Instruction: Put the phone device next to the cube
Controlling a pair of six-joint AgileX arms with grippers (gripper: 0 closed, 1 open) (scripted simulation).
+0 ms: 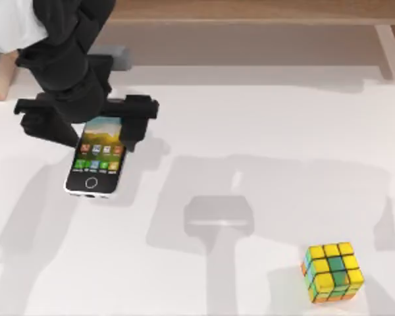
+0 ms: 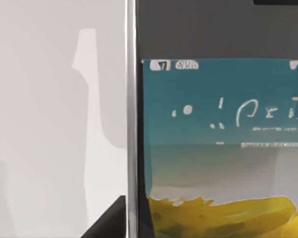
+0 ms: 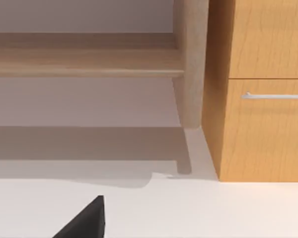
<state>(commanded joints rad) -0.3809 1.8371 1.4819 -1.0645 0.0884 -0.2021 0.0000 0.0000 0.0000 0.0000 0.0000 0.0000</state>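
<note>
The table [image 1: 250, 131] is a plain white surface, and the two task things lie far apart on it: the phone [image 1: 95, 164] toward the far left corner region, the cube [image 1: 333, 271] close to the near right corner. Nothing stands between them, so the path itself is open; the risks lie in the grip and the set-down.

The left arm reaches down over the phone's upper end, and its left pincer [image 1: 85, 115] straddles that end, with one dark finger at each long side. From above the fingers appear to sit against the phone's edges, but I cannot tell whether they are actually pinching it or standing just off it. The left wrist view looks straight at the screen and its silver edge from very close, which suggests the pincer is low over the phone.

The hold, if there is one, is near one end of a slim, smooth body. Judging from that, the free lower end could sag or swing when lifted, and the phone could twist out of the fingers during the long carry across the table.

At the far end, the danger is the cube: it is small and light-looking, and a phone coming in low or tilted could knock it away.

The right arm is parked off the table's right side.
</note>
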